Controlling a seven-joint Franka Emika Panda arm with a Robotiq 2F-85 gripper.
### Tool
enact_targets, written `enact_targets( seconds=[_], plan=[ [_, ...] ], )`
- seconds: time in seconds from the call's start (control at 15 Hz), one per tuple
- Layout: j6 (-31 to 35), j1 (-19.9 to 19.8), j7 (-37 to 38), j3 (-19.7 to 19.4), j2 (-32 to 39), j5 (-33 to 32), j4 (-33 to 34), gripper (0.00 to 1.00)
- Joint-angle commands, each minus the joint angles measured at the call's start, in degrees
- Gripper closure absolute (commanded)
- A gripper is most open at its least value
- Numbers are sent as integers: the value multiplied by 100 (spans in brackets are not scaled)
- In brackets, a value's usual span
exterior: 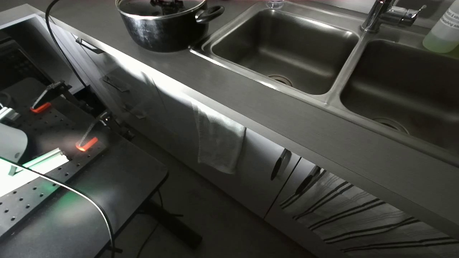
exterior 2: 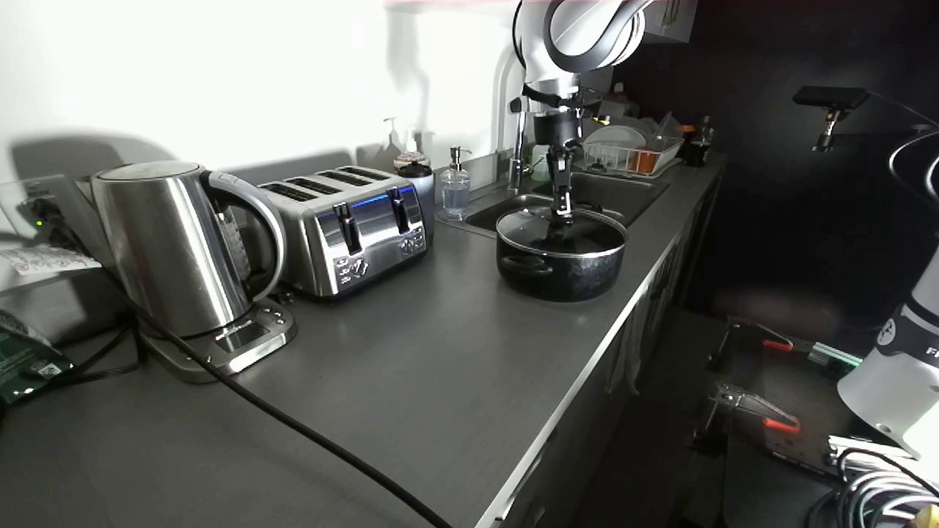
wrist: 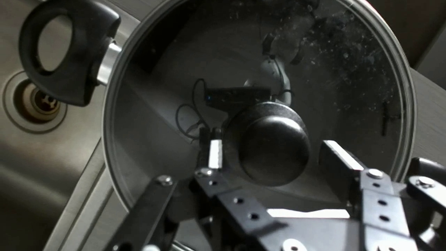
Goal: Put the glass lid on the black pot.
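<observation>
The black pot (exterior 2: pixel 561 275) stands on the counter beside the sink; it also shows in an exterior view (exterior: pixel 161 34), cut off at the top. The glass lid (exterior 2: pixel 530 229) lies on its mouth and looks level. In the wrist view the see-through lid (wrist: pixel 156 101) fills the middle, with its round black knob (wrist: pixel 275 151) near the fingers. My gripper (wrist: pixel 271 143) is open, one finger on each side of the knob, with a gap visible at both sides. In an exterior view my gripper (exterior 2: pixel 563 205) points down just over the lid's centre. The pot's inside is dark.
The steel sink (exterior: pixel 287 46) with a faucet (exterior: pixel 380 18) adjoins the pot. A toaster (exterior 2: pixel 345 220), a kettle (exterior 2: pixel 172 242) and a soap dispenser (exterior 2: pixel 455 183) stand along the wall. A dish rack (exterior 2: pixel 631 154) is beyond the sink. A black cable (exterior 2: pixel 293 422) crosses the counter.
</observation>
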Motion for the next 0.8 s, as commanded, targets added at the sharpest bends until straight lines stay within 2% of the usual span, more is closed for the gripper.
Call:
enact_targets(
  seconds=[0.0, 0.33, 0.73],
  plan=[
    [167, 48, 78, 11, -230, -82, -174, 0],
    [226, 86, -9, 47, -396, -66, -313, 0],
    [257, 213, -438, 138, -934, -62, -871, 0]
  ],
)
